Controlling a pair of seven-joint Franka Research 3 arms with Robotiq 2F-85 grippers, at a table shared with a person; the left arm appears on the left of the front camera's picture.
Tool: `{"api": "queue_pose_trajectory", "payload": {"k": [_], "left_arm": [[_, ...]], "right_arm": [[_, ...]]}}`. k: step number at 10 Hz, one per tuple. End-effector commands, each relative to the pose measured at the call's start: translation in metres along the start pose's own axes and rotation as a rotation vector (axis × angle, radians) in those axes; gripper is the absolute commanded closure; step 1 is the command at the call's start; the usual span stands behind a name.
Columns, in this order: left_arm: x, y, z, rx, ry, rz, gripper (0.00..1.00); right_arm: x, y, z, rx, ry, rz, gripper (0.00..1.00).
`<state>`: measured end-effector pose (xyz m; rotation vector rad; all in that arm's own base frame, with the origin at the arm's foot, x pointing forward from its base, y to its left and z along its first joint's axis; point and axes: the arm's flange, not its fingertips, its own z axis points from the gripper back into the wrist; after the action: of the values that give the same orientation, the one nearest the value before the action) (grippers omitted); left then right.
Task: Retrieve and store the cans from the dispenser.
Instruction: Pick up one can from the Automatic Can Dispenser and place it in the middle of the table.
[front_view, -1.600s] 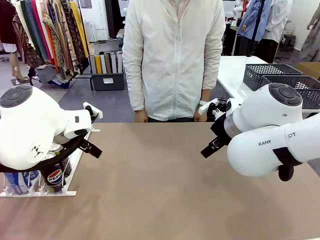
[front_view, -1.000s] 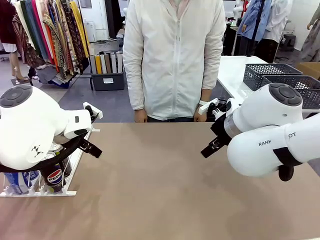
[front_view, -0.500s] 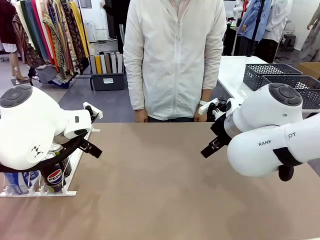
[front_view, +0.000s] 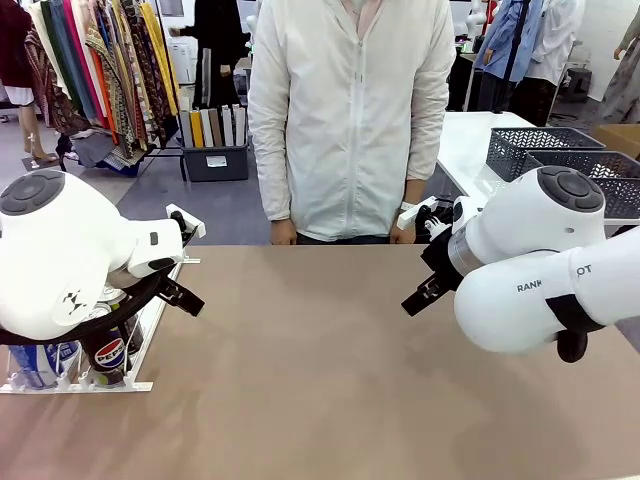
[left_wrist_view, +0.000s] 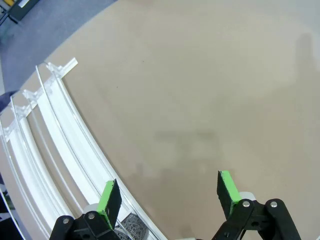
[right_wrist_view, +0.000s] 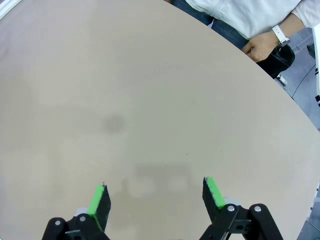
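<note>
The white dispenser (front_view: 140, 384) lies at the table's left edge, largely hidden behind my left arm. At its near end stand a black Pepsi can (front_view: 106, 355) and a blue and white can (front_view: 42, 364). My left gripper (left_wrist_view: 167, 192) hovers open above the bare table beside the dispenser's curved white rails (left_wrist_view: 57, 137), with nothing between its green pads. My right gripper (right_wrist_view: 156, 196) is open over the bare tabletop on the right side, holding nothing. In the front view, a black finger of the right gripper (front_view: 418, 297) sticks out from the arm.
A person in a white jacket (front_view: 350, 120) stands at the far edge, one hand with a wristwatch (right_wrist_view: 260, 45) hanging by the table. Dark grey lattice baskets (front_view: 560, 150) sit on a white table at the back right. Brown tabletop (front_view: 320, 380) stretches between the arms.
</note>
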<state>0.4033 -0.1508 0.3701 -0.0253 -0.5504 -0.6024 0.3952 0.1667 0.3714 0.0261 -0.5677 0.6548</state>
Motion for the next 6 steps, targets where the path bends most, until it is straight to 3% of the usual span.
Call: {"api": "queue_pose_trajectory", "payload": {"k": [1, 3, 4, 5, 6], "left_arm": [[0.000, 0.000, 0.000, 0.000, -0.001, -0.001, 0.00], [0.000, 0.000, 0.000, 0.000, 0.000, 0.000, 0.00], [-0.001, -0.002, 0.008, -0.120, 0.028, -0.012, 0.00], [-0.001, -0.002, 0.021, -0.348, 0.063, -0.058, 0.00], [0.006, -0.005, 0.042, -0.530, 0.035, -0.054, 0.00]], "right_arm": [[0.000, 0.000, 0.000, 0.000, 0.000, 0.000, 0.00], [-0.002, -0.003, 0.000, 0.070, 0.056, -0.029, 0.00], [-0.004, -0.005, 0.003, 0.141, 0.121, -0.053, 0.00], [-0.005, -0.006, 0.011, 0.256, 0.133, -0.098, 0.00], [-0.004, -0.007, 0.023, 0.347, 0.140, -0.172, 0.00]]}}
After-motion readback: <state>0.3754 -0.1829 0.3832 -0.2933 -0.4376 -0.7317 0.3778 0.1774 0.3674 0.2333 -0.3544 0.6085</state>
